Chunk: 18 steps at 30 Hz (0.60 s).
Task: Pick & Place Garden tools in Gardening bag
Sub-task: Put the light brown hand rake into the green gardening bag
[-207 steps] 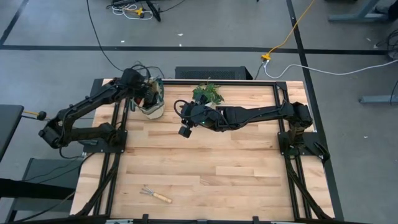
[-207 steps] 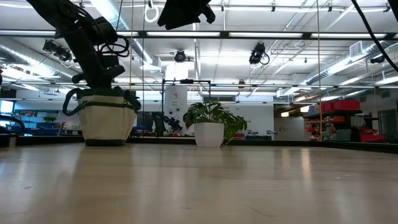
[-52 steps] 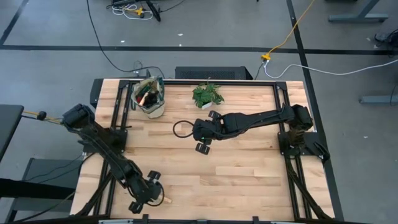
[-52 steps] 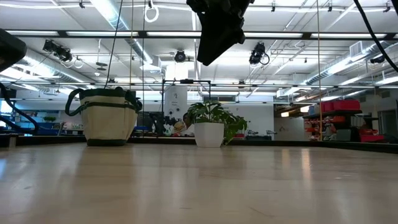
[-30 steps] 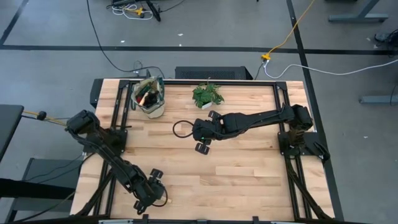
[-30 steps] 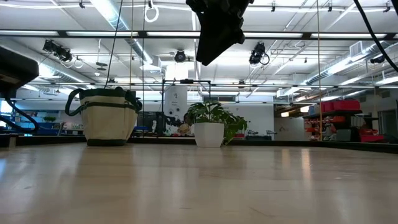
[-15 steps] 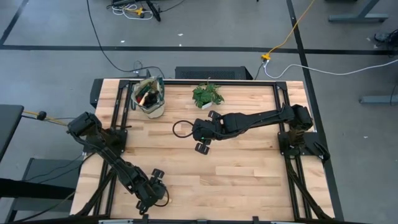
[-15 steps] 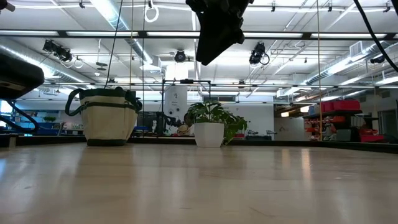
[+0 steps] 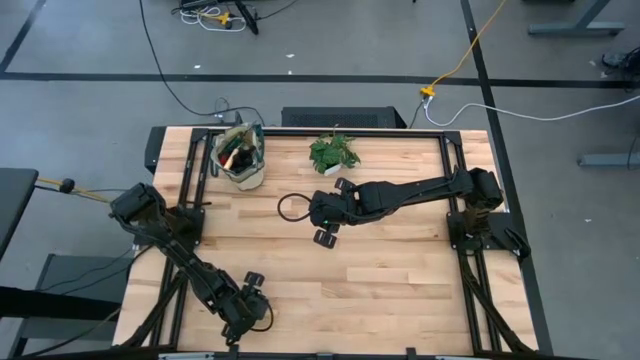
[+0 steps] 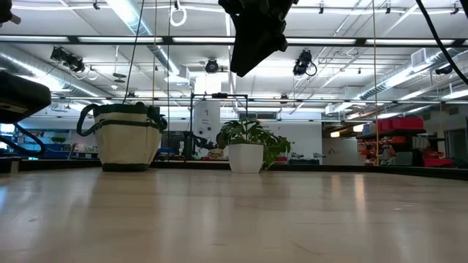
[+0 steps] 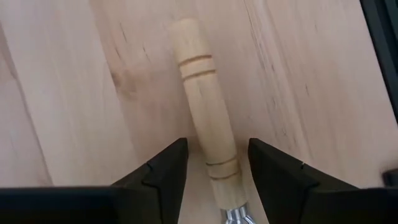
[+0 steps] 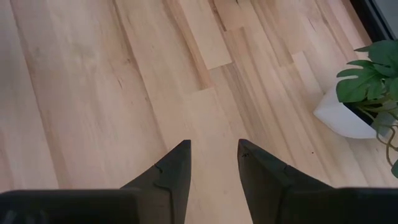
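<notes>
Wooden rake handle lain between spread left gripper fingers, untouched; right gripper parted, empty; bag seen from above and from the side.

no lettering, label, brand mark or number can be read anywhere here; nothing on the round beige canvas bag with dark trim, the pale wooden tool handle or the white plant pot.

Left gripper from gardening bag down astride rake handle.
</notes>
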Each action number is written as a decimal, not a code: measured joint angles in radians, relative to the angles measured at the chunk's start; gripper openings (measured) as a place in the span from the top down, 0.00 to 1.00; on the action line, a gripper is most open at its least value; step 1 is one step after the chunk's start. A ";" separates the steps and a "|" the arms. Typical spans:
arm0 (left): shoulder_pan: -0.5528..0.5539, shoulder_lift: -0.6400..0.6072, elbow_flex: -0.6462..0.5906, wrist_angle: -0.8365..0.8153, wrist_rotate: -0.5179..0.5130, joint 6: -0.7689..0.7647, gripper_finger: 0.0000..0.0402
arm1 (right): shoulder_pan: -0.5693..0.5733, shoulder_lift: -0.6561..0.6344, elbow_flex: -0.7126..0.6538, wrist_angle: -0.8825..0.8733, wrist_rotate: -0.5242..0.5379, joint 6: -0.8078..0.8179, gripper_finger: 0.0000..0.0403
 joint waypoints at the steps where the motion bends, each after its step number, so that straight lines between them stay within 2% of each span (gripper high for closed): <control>1: 0.000 0.000 0.000 0.001 -0.001 0.000 0.57 | 0.000 0.000 0.000 0.000 0.000 0.000 0.67; 4: -0.001 -0.007 0.000 0.004 -0.015 -0.001 0.63 | 0.000 0.000 0.000 0.000 0.000 0.000 0.67; 8: 0.000 -0.008 0.013 -0.008 -0.017 -0.001 0.81 | 0.000 0.000 0.000 0.000 0.000 0.000 0.67; 15: -0.002 -0.001 0.078 -0.120 -0.050 -0.001 0.82 | 0.000 0.000 0.000 0.000 -0.001 0.003 0.67; 18: -0.014 -0.001 0.127 -0.224 -0.114 -0.004 0.82 | 0.000 0.000 0.000 0.000 -0.001 0.003 0.67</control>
